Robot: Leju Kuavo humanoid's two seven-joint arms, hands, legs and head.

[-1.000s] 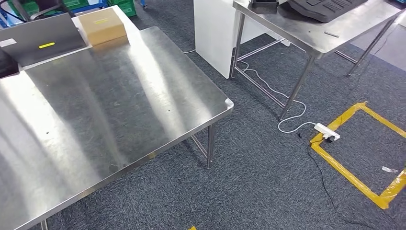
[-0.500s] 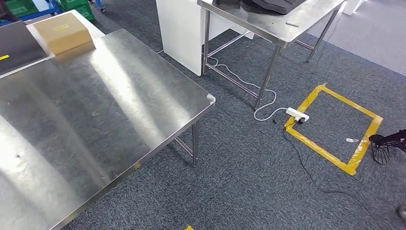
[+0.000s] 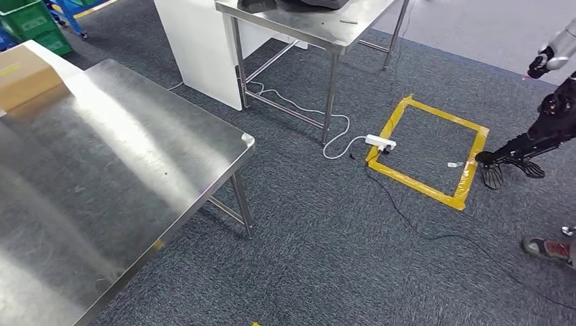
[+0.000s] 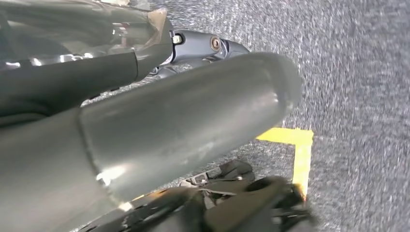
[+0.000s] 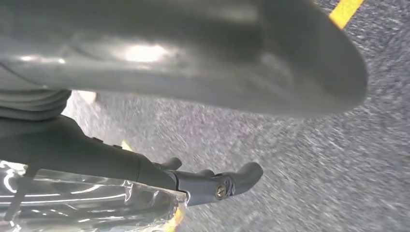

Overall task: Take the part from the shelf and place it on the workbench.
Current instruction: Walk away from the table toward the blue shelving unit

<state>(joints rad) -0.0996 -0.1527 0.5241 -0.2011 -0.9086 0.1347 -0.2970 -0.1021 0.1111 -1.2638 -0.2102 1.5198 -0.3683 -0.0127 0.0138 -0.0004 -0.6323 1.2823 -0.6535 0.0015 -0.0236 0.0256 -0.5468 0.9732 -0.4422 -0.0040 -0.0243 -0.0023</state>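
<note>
Left hand (image 4: 193, 130) hangs over the carpet, dark fingers (image 4: 212, 46) next to some shiny clear film (image 4: 72, 29). I honestly can't tell if it's gripping that, or if that's the part.

In the head view, going left to right: cardboard box (image 3: 24, 75) on the far left corner, then the steel counter (image 3: 136, 176), a second steel table (image 3: 319, 27) further back, a white power strip (image 3: 380, 142) touching the yellow tape square (image 3: 416, 183), and another robot (image 3: 543, 136) at the right edge.

Right hand (image 5: 193, 63) is the same deal: film (image 5: 87, 203) beside its fingers (image 5: 217, 183), and I can't tell if it's holding anything.
</note>
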